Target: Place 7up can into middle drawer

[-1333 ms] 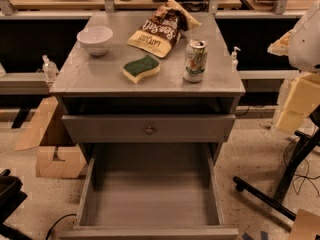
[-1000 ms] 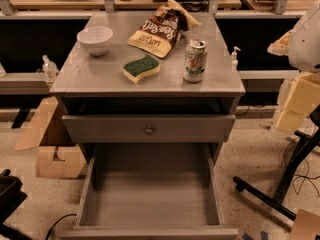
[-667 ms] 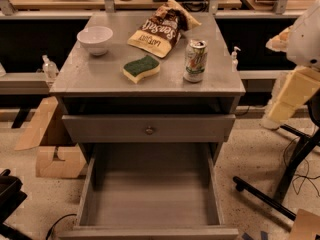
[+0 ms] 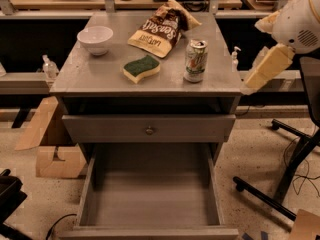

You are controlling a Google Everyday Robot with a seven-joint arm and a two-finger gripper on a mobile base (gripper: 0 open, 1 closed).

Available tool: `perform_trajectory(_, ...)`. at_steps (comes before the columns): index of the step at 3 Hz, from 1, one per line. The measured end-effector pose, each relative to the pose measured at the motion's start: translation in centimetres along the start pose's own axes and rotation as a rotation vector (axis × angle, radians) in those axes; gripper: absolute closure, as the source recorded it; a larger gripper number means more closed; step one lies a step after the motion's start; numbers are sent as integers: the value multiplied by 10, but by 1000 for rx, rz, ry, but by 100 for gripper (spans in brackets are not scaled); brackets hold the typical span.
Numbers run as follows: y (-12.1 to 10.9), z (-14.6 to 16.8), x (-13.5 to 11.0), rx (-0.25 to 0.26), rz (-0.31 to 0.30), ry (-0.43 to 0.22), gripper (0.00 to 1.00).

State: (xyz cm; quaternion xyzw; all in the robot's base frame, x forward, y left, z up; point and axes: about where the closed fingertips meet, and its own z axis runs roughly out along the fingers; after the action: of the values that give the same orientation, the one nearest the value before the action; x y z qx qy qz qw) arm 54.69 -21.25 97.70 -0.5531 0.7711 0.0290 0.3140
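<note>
Camera view: arm (image 4: 267, 66) swung nearer 7up can (image 4: 195, 60) (gripper in frame).

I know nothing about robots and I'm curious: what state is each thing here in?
7up can: upright on the cabinet top, unheld.
middle drawer: pulled open, floor bare.
knobbed drawer: looks shut.
bowl: upright.
chip bag: lying flat.
sponge: green side up.
hand: right of the cabinet top, away from the 7up can.

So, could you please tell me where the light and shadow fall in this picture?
Camera view: warm light from above; the 7up can gleams on its top; the recess under the cabinet top lies in dark shadow; the middle drawer has a dim floor; the gripper, right of the cabinet top, is brightly lit.
</note>
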Motion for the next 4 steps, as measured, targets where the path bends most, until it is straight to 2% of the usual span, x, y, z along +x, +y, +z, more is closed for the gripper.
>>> perform_trajectory(1, -24, 18, -9, 14, 25, -84, 0)
perform_trajectory(2, -24, 18, -9, 14, 25, -84, 0)
perform_trajectory(3, -27, 42, -11, -8, 51, -145, 0)
perform_trajectory(4, -35, 92, -24, -59, 88, -265, 0)
